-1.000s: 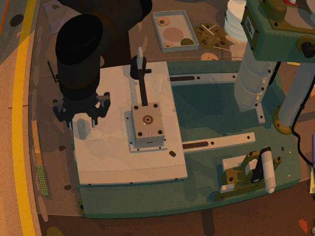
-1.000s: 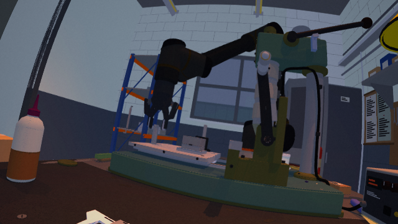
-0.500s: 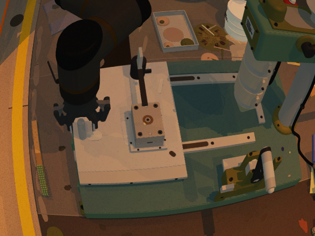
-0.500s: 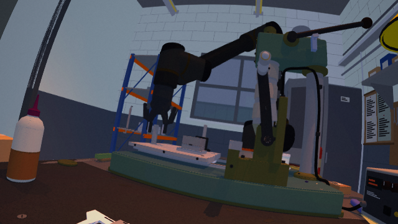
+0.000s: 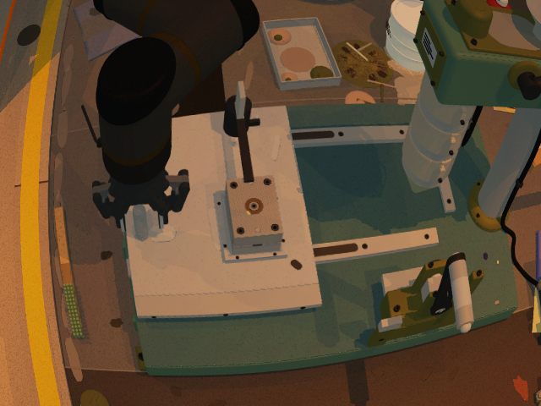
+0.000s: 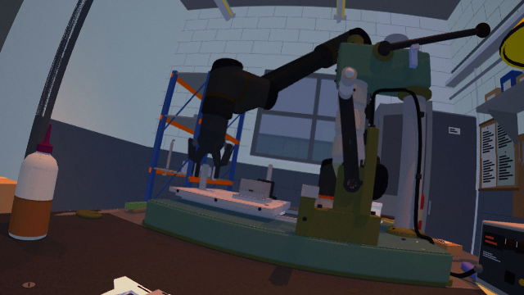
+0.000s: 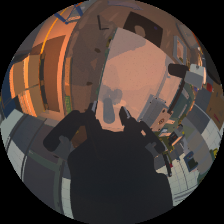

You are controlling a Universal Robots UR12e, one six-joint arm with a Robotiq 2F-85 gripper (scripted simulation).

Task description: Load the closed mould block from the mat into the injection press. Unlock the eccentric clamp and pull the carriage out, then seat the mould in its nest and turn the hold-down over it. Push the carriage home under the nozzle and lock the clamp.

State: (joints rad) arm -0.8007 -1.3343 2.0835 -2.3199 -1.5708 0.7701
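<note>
The mould block (image 5: pixel 254 214) sits in its nest in the middle of the pale carriage plate (image 5: pixel 218 244). The carriage stands pulled out to the left, away from the nozzle column (image 5: pixel 432 144). The dark hold-down bar (image 5: pixel 244 148) reaches from its pivot post (image 5: pixel 238 116) over the block's far edge. My gripper (image 5: pixel 142 218) is open at the carriage's left end. It straddles the upright pull handle (image 7: pixel 108 110) and holds nothing. The eccentric clamp (image 5: pixel 430 293) sits at the base's near right, its white-gripped lever (image 5: pixel 459 290) swung up.
Behind the press a tray (image 5: pixel 300 52) of discs, a round plate (image 5: pixel 362 63) and a white tub (image 5: pixel 404 35) lie on the bench. The green press head (image 5: pixel 480 48) overhangs the right side. A glue bottle (image 6: pixel 35 188) stands close by at the left in the second side view. A black cable (image 5: pixel 509 218) runs down the right.
</note>
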